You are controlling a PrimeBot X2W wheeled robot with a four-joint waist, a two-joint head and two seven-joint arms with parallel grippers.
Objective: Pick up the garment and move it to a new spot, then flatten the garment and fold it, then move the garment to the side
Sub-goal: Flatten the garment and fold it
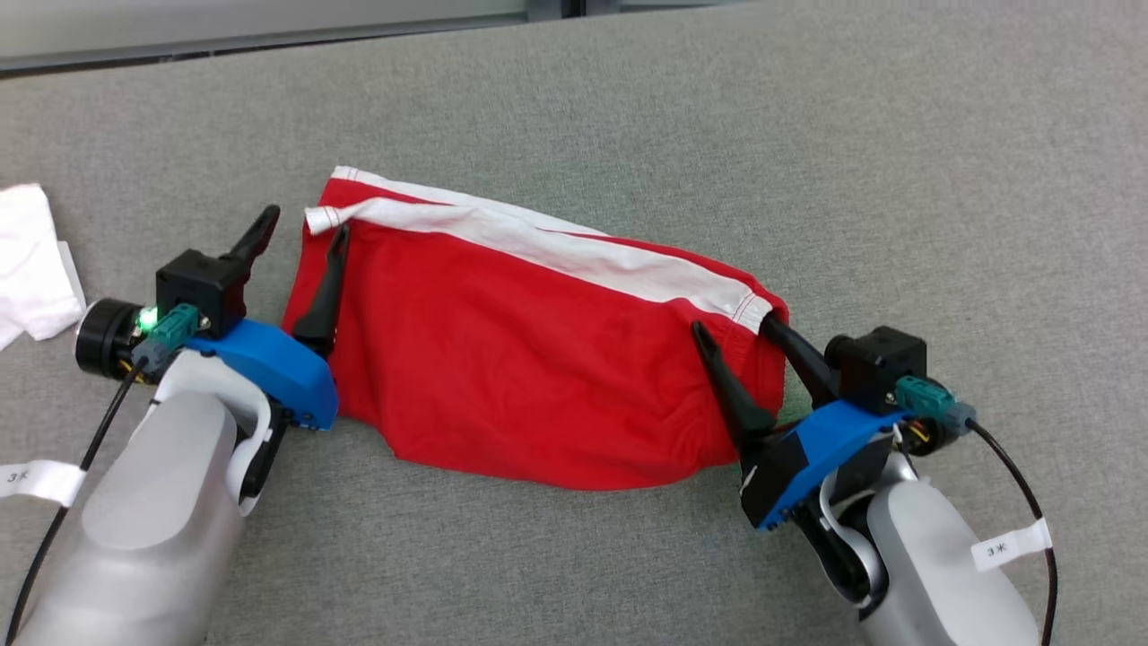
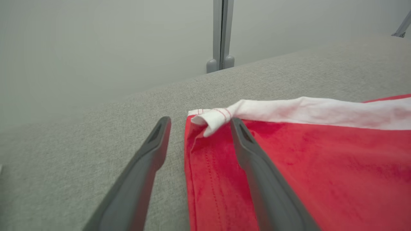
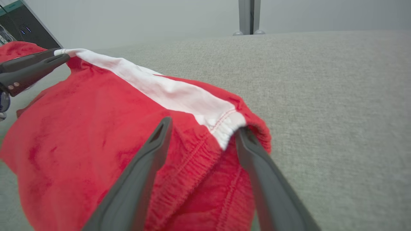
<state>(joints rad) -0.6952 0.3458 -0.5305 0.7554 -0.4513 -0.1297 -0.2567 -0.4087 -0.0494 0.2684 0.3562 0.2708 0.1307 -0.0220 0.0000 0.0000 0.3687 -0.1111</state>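
garment [image 1: 538, 386]: soft red cloth, fuzzy matt nap, smoother white band [image 1: 574, 256] | table [image 1: 807, 135]: grey woven cloth cover, matt, coarse | fingers [image 2: 141, 179]: dark matt plastic, smooth | forearm [image 1: 152, 529]: pale grey plastic, slight sheen

Red garment [image 1: 538, 377] between splayed left claw [image 1: 305, 224] and right claw [image 1: 732, 325], tips perhaps touching it.

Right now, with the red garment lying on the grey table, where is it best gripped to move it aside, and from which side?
Best guess: grip the garment at its two short ends, by the white stripe, one gripper each, coming in low from the near side. It lies as a long flat band, and the open left gripper and right gripper stand at those ends.
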